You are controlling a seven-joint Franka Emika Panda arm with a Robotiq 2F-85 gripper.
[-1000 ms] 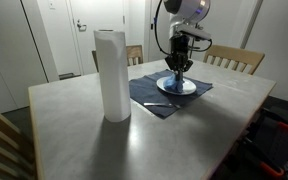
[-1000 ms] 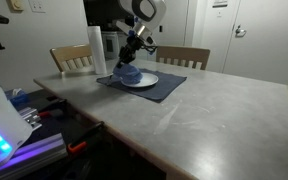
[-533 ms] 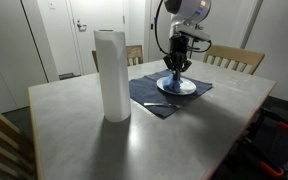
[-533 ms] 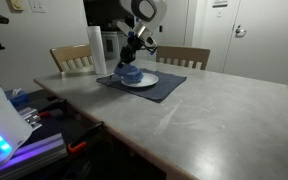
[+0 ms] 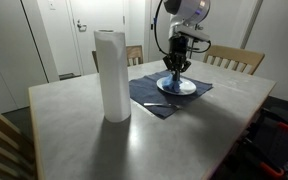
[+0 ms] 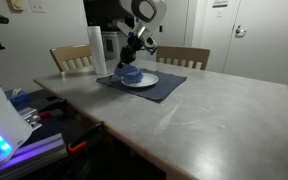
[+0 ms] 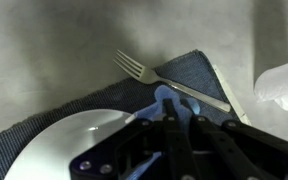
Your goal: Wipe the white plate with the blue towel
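Note:
The white plate lies on a dark blue placemat at the table's far side. My gripper points down at a slant over the plate. It is shut on the blue towel, which is bunched and pressed on the plate. In the wrist view only a small blue fold shows between the black fingers, near the plate's edge.
A metal fork lies on the placemat beside the plate. A tall white paper towel roll stands upright on the grey table. Wooden chairs stand at the table's edges.

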